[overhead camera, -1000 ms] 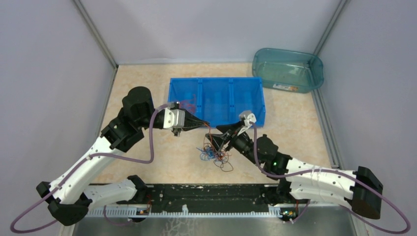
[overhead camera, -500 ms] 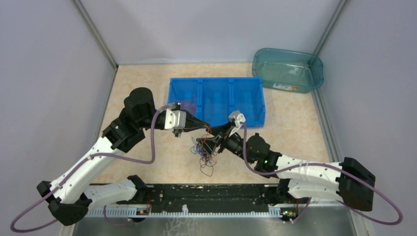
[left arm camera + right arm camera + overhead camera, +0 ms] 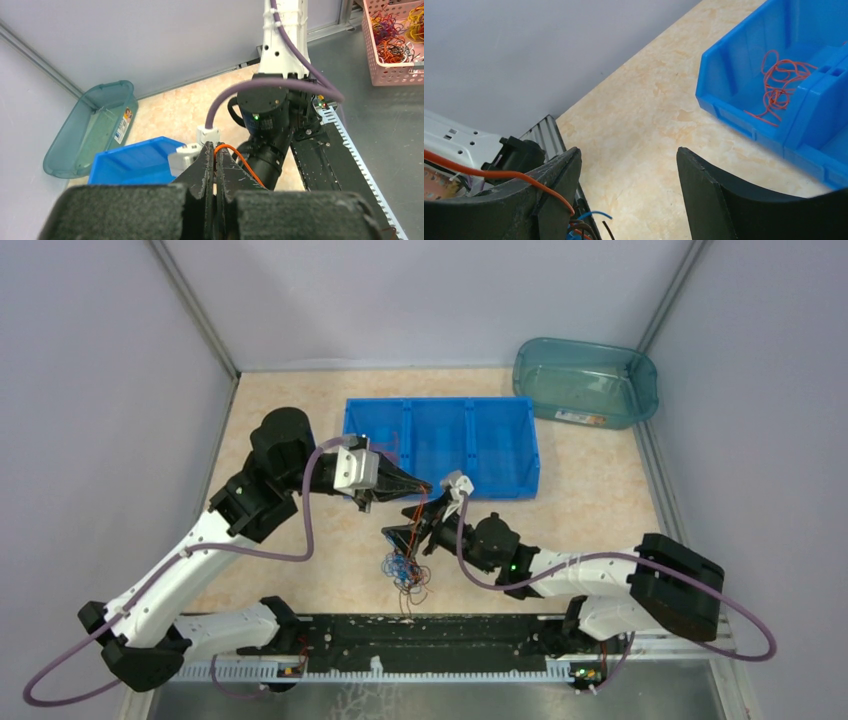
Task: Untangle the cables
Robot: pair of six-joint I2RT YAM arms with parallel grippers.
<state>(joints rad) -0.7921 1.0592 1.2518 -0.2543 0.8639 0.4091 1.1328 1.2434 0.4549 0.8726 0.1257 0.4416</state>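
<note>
The cables (image 3: 404, 571) are a small tangle of orange-red, blue and black wires hanging from my left gripper between the two arms. One orange cable (image 3: 234, 152) rises from the tangle into my left gripper (image 3: 426, 486), which is shut on it above the table. My right gripper (image 3: 400, 536) hangs just over the tangle with its jaws open. In the right wrist view nothing lies between its fingers (image 3: 560, 176); the orange cable (image 3: 499, 174) drapes over the outside of the left one, and blue and black ends (image 3: 589, 218) show below. My left gripper (image 3: 216, 148) pinches the orange loop at its tips.
A blue three-compartment bin (image 3: 500, 462) stands just behind the grippers, with a bunch of orange-red cables (image 3: 778, 86) in its left compartment. A teal tub (image 3: 585, 381) sits at the back right. Grey walls close in both sides; a black rail (image 3: 420, 648) runs along the near edge.
My right arm has swung left and nearer the front edge, and the tangle has shifted left with it. The left gripper stays shut on the orange cable, barely moved.
</note>
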